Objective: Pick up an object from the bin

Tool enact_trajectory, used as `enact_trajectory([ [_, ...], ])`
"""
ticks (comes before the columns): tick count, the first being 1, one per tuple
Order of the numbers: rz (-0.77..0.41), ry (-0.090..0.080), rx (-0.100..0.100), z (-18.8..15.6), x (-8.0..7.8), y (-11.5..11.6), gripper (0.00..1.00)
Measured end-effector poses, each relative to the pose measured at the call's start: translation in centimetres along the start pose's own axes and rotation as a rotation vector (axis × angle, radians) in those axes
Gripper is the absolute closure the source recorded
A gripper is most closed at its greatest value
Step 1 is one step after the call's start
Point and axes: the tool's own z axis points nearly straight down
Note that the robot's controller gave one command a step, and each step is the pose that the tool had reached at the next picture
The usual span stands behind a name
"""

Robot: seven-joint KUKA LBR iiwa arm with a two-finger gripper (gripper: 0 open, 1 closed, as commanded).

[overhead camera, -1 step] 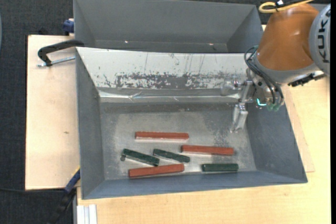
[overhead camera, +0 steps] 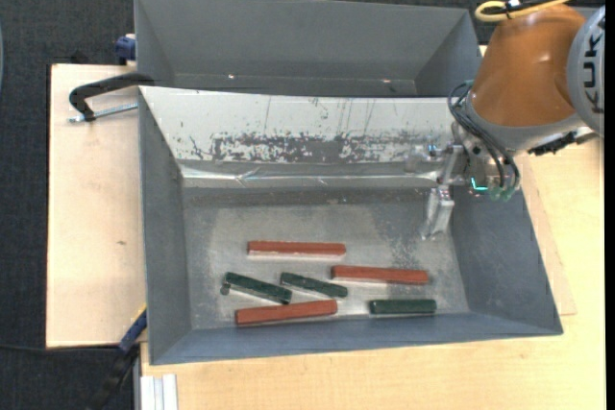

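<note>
My gripper (overhead camera: pixel 438 218) hangs at the right side of the bin, above the floor, its metal fingers pointing down and close together with nothing between them. Just below and to its left lies a red-brown bar (overhead camera: pixel 381 276) on the bin floor. A short dark green bar (overhead camera: pixel 403 307) lies in front of that one, near the front wall. Another red-brown bar (overhead camera: pixel 296 250) lies further left, in the middle of the floor.
More bars lie at the front left: two dark green ones (overhead camera: pixel 257 288) (overhead camera: pixel 314 285) and a red-brown one (overhead camera: pixel 286 312). The bin's sloping walls rise on all sides. The arm's orange cover hangs over the right rim.
</note>
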Motion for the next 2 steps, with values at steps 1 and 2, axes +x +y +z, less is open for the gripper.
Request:
enact_trajectory([
  [1, -0.068, -0.005, 0.001, 4.5, 1.7, 2.1, 0.00],
  [2, -0.031, 0.002, -0.001, 7.8, 4.3, 3.8, 0.00],
])
